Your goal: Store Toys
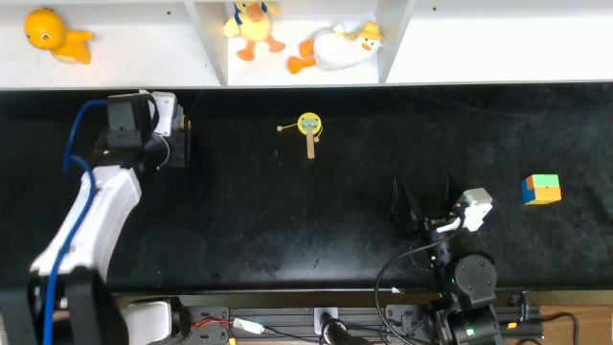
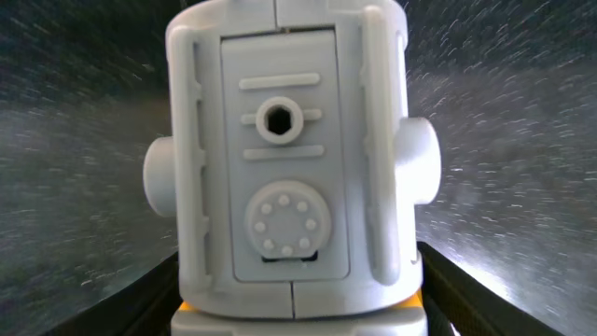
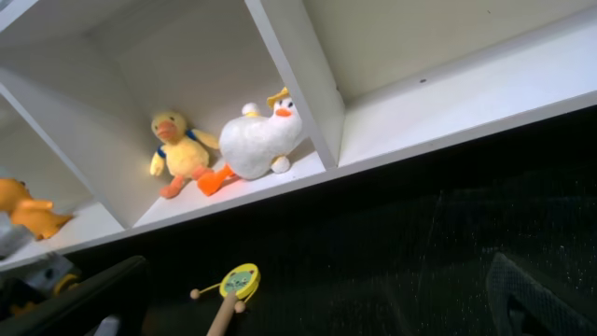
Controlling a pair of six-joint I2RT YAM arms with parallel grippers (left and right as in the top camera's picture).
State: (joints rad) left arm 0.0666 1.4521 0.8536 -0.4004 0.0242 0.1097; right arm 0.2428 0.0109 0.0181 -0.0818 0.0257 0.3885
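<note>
Grey toy (image 2: 289,159), bottom cut off, sits clamped in left end effector (image 2: 298,313); right end effector (image 1: 421,199) spread apart.

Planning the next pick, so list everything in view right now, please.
shelf: 1, white, along the table's far edge
toy duck: 1, orange-yellow, left compartment
plush duck: 1, yellow, middle compartment
plush goose: 1, white, middle compartment, beside the plush duck
rattle drum: 1, yellow, wooden handle, mid-table
cube: 1, multicoloured, table's right side
grey toy: 1, grey, in the left tool
table: 1, black
left tool: shut on the grey toy, near the shelf
right tool: open, above the table
</note>
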